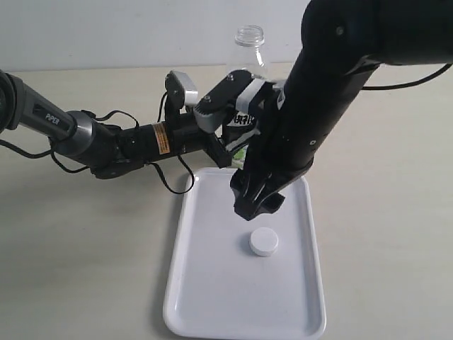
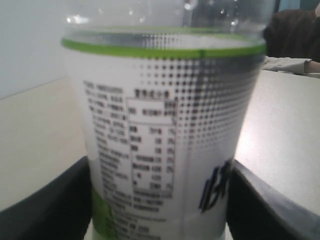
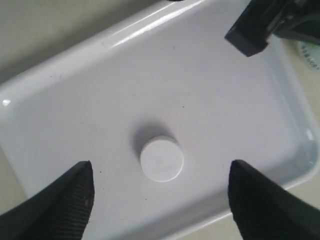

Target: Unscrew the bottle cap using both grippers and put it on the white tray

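Observation:
The white bottle cap [image 1: 262,243] [image 3: 161,159] lies flat on the white tray [image 1: 212,290] [image 3: 75,100], free of any finger. My right gripper [image 1: 256,205] [image 3: 160,175] hangs open just above it, its black fingers [image 3: 70,200] spread wide to either side. The clear bottle [image 1: 249,49] [image 2: 165,125] stands upright behind the tray with its neck uncapped. My left gripper [image 1: 233,120] [image 2: 160,200], on the slim PIPER arm, is opening around the bottle's labelled body, with a dark finger [image 2: 45,205] on each side.
The beige table [image 1: 85,234] surrounds the tray. The PIPER arm [image 1: 85,134] and its cables stretch across the left side. The bulky right arm [image 1: 325,92] comes down from the upper right, covering part of the bottle.

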### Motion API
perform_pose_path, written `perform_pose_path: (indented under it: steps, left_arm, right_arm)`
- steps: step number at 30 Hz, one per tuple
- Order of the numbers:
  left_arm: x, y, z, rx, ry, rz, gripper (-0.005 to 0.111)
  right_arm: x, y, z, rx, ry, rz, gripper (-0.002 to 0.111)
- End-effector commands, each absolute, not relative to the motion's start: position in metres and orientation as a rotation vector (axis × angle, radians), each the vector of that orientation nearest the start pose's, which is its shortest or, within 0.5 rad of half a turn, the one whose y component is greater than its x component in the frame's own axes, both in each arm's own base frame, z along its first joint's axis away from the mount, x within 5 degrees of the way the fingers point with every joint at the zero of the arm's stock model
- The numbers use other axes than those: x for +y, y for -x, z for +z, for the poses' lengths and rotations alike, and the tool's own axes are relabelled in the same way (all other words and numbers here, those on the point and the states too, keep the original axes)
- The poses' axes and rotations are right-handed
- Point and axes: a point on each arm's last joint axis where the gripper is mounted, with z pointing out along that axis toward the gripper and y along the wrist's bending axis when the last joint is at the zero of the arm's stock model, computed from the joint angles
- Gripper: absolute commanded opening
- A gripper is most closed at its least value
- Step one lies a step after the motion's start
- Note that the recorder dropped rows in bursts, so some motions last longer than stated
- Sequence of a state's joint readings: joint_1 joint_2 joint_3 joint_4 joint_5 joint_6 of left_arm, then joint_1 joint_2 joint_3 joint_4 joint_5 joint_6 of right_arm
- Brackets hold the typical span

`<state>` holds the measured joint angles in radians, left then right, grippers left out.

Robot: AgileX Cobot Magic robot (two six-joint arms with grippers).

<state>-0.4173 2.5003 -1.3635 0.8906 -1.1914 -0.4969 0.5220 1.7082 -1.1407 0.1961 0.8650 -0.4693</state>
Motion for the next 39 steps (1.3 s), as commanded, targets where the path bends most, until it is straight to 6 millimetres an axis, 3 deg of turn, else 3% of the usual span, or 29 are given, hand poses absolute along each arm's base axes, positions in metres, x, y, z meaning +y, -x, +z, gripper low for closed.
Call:
perform_pose_path:
  steps: [1,10,17,22,39]
  left_arm:
    - [-0.245,-0.395,0.057,1.414,-0.843,-1.025,0.075]
    - [-0.244,-0.395,0.057,1.416,-0.833,-1.023,0.097]
    - [-0.24,-0.389,0.052,1.4,-0.978,-1.043,0.098]
    - [-0.228,-0.395,0.051,1.427,-0.968,-1.051,0.098]
    - [-0.128,-0.426,0.056,1.655,-0.789,-1.126,0.098]
  right_arm:
    - [0.17,-0.273,0.242,2.568,1.207,0.204,0.072]
    - [0.161,-0.263,0.276,2.458,1.159,0.175,0.072]
    - [0.156,-0.259,0.288,2.423,1.131,0.144,0.072]
    - [0.156,-0.259,0.288,2.421,1.13,0.144,0.072]
    - [0.155,-0.259,0.288,2.414,1.138,0.125,0.072]
